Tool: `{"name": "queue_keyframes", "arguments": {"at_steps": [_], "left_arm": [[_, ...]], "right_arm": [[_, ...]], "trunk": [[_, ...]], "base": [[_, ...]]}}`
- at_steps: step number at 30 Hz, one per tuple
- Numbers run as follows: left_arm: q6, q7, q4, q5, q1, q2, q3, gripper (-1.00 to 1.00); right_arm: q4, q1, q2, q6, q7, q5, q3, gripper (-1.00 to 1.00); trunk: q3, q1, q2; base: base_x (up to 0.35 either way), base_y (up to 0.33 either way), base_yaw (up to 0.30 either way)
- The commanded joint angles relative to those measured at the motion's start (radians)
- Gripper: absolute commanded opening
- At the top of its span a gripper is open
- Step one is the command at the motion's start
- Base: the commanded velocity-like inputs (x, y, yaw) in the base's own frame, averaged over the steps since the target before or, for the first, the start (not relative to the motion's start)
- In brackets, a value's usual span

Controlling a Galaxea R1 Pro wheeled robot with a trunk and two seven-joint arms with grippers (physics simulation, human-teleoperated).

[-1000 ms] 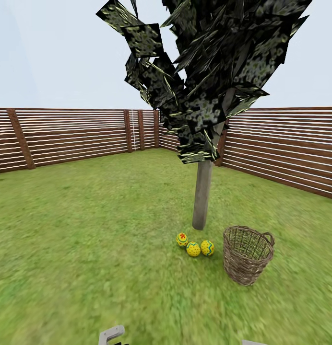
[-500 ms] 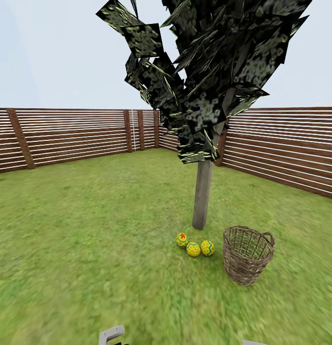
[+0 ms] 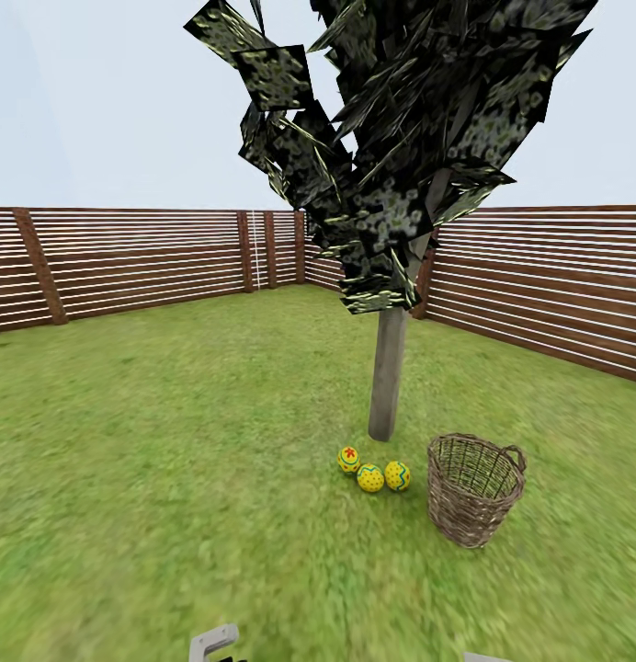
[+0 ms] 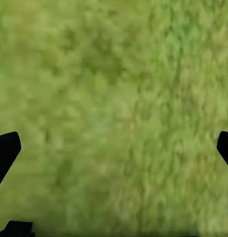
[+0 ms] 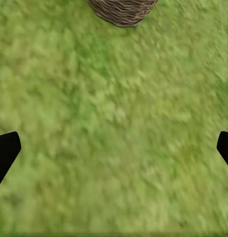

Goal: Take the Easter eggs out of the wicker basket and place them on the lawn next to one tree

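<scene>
Three yellow Easter eggs (image 3: pixel 349 459) (image 3: pixel 370 478) (image 3: pixel 398 475) lie on the lawn (image 3: pixel 171 441) at the foot of the tree (image 3: pixel 388 372), just in front of its pale trunk. The wicker basket (image 3: pixel 473 489) stands upright to the right of them, and I see nothing in it. Its base (image 5: pixel 123 10) also shows in the right wrist view. My left gripper (image 4: pixel 114 148) hangs open over bare grass, fingertips (image 4: pixel 5 150) far apart. My right gripper (image 5: pixel 114 148) is open too, over grass short of the basket.
A brown slat fence (image 3: pixel 125 262) rings the garden behind the tree and along the right. Open grass spreads to the left and in front of me. A grey part of my left arm (image 3: pixel 214 641) pokes in at the bottom edge.
</scene>
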Motion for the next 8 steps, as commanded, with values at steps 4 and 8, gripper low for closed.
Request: {"name": "queue_keyframes", "arguments": {"at_steps": [4,8], "left_arm": [[-0.002,-0.004,0.002,0.010,-0.001,-0.001,-0.008,1.00],[-0.002,-0.004,0.002,0.010,-0.001,-0.001,-0.008,1.00]], "right_arm": [[0.002,-0.001,0.001,-0.005,-0.001,-0.009,0.008,1.00],[0.002,-0.001,0.001,-0.005,-0.001,-0.009,0.008,1.00]], "trunk": [[-0.001,0.000,-0.001],[-0.001,0.000,-0.001]], "base": [[0.000,0.000,0.000],[0.000,0.000,0.000]]}}
